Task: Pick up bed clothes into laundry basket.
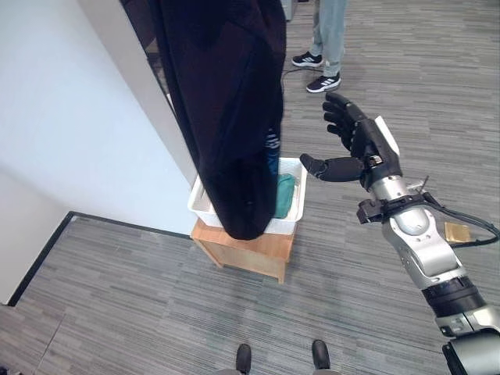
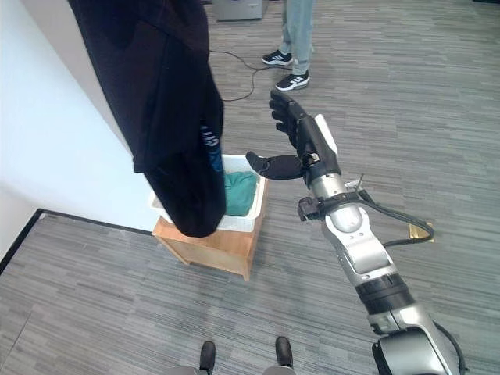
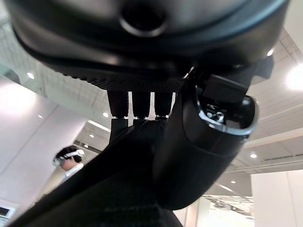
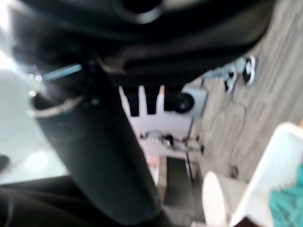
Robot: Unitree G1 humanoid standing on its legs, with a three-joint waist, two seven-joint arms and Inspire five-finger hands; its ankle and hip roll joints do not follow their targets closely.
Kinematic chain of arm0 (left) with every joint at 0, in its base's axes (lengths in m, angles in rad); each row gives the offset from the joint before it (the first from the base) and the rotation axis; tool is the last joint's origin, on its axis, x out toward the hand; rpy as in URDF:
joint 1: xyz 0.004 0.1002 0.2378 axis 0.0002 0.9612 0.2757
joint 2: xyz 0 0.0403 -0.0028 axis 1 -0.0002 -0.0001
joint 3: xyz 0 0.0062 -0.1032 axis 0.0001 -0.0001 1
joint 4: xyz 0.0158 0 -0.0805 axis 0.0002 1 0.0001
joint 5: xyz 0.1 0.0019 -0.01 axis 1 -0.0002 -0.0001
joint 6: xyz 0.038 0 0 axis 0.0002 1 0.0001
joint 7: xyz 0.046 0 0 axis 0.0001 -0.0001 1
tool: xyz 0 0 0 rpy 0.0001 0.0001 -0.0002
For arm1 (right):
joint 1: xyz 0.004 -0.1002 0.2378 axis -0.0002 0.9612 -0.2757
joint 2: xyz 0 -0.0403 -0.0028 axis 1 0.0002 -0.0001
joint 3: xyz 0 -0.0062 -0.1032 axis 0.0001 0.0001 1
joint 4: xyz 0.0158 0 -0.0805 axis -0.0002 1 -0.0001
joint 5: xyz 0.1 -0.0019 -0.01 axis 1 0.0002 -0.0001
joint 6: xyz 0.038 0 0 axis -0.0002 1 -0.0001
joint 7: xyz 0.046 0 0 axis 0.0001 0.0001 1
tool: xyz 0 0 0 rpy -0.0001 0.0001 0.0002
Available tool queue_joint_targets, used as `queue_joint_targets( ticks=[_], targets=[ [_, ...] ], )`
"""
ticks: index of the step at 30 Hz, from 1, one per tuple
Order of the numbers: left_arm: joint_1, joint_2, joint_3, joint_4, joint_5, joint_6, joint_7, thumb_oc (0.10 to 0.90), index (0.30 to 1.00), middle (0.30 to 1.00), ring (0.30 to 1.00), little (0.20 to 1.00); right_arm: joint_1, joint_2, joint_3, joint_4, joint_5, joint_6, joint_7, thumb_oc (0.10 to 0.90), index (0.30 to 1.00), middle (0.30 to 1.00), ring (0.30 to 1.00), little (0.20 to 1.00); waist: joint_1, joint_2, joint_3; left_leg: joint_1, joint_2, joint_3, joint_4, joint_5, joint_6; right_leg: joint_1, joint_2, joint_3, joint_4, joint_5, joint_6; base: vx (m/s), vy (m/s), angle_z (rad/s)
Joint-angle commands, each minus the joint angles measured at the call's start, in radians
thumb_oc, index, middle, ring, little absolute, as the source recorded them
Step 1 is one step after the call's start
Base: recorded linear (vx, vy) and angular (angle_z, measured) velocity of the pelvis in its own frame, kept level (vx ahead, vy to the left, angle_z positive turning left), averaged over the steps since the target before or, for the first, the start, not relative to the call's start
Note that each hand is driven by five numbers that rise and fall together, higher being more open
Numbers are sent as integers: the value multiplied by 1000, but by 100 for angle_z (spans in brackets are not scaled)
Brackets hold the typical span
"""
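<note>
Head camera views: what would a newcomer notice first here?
A long black garment hangs down, its lower end over a white laundry basket that holds a teal cloth and stands on a wooden stool. Right of it hovers the open right hand.

Bright and even in the head views, lit from overhead. Only a faint, soft shadow on the grey floor [image 1: 156,312] at the foot of the white wall [image 1: 62,117]. Dark garment [image 1: 226,117] nearly black, its folds lost. Strong glare from ceiling lights [image 3: 294,75] in the left wrist view, turning the left hand [image 3: 142,28] into a backlit silhouette. Washed-out white patches beside the right hand [image 4: 109,156].
</note>
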Motion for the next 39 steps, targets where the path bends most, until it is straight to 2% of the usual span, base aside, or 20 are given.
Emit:
queue_joint_targets(
  ticks=[1,9,15,22,33,37,38,39],
  targets=[
    [-58,-9,64,224,-48,-13,56,400,300,300,300,300,67,-22,-126,-112,54,-142,-16,800,900,900,900,900,2,-24,-187,-13,-81,-79,-29,2,41,34,75,13,12,-92,55,44,36,-21],
    [-34,-7,73,252,21,4,49,400,300,300,300,300,322,75,-260,-220,109,-154,45,800,900,900,900,900,-54,-32,-173,-12,-74,-29,-29,-15,50,6,80,72,12,-76,67,45,50,-25],
    [-47,0,54,247,54,8,54,400,300,300,300,300,447,144,-283,-223,172,-149,81,800,900,900,900,900,-75,-45,-168,-5,-71,-9,-29,-36,57,-1,85,99,7,-80,74,74,59,-24],
    [-18,-18,70,267,80,11,57,400,300,300,300,300,484,187,-280,-242,180,-150,92,800,900,900,900,900,-81,-65,-162,-7,-68,9,-29,-45,62,-17,89,122,3,-69,80,22,38,-11],
    [167,-17,198,281,132,31,64,400,300,300,300,300,500,216,-288,-262,155,-159,67,800,900,900,900,900,-95,-103,-123,-26,-65,23,-29,-49,68,-51,98,139,3,-57,82,-6,27,-9],
    [247,-19,250,300,164,43,60,400,300,300,300,300,504,220,-300,-273,144,-163,54,800,900,900,900,900,-102,-129,-95,-41,-59,27,-29,-46,67,-68,106,143,3,-51,78,-36,3,-5],
    [257,-18,259,297,166,43,61,400,300,300,300,300,505,216,-300,-273,144,-163,54,800,900,900,900,900,-101,-126,-97,-41,-59,28,-29,-46,67,-68,106,144,3,-51,78,-37,-11,-5],
    [297,-23,288,319,170,51,57,400,300,300,300,300,506,223,-301,-278,145,-168,49,800,900,900,900,900,-107,-143,-84,-50,-55,30,-29,-44,66,-78,111,145,3,-49,76,-39,-19,-6]
  ],
)
